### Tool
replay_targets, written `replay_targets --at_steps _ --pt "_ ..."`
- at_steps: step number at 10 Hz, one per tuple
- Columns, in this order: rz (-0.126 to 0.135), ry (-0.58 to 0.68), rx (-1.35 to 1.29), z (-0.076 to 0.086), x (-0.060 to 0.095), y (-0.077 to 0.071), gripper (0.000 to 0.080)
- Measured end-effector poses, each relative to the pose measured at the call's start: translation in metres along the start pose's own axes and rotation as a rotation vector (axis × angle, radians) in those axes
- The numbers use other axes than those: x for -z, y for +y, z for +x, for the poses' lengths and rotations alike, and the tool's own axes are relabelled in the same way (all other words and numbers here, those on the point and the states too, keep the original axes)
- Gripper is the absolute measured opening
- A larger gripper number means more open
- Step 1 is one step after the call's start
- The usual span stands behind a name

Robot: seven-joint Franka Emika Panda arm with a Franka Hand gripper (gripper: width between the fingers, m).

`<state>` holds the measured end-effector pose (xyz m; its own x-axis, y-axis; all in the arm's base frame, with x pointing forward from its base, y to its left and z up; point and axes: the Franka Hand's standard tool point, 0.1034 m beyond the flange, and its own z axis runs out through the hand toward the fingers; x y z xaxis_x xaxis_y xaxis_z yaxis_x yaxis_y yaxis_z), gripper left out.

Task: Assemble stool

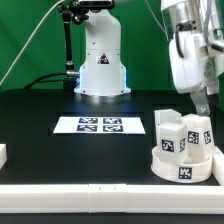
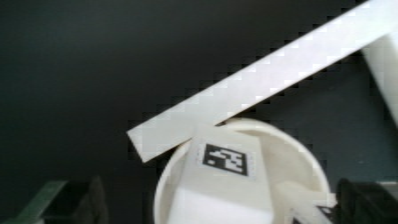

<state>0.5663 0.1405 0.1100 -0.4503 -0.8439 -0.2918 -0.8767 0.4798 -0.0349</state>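
A rigid, light-looking white plastic seat (image 1: 183,163) carries three upright legs (image 1: 184,133), best pinched across a leg's flat sides; gripper (image 1: 203,108) hangs above, jaws open.

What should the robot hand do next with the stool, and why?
Probably rise a little. The gripper hangs right above the legs standing in the seat, and the wrist view shows a leg between its open fingers, so it seems finished here.
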Motion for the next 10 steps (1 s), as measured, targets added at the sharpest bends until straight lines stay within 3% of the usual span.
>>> replay_targets --at_steps 3,4,5,6,7,8,9,10 --pt "-0.002 0.004 0.189 0.002 -0.002 0.0 0.0649" --pt "-0.014 0.014 0.315 0.003 -0.003 0.001 0.0649" --pt "-0.048 0.046 0.483 0.002 -0.004 0.004 0.0649" --pt "-0.055 0.065 0.634 -0.001 -0.003 0.004 0.0649" --pt "-0.084 0.072 0.788 -0.003 -0.004 0.007 0.0649" --pt "-0.143 0.075 0.918 -0.007 -0.003 0.011 0.0649" --pt "-0.124 0.075 0.973 -0.007 -0.003 0.006 0.0649" --pt "-0.126 0.073 1.042 -0.006 -0.004 0.006 0.0649"
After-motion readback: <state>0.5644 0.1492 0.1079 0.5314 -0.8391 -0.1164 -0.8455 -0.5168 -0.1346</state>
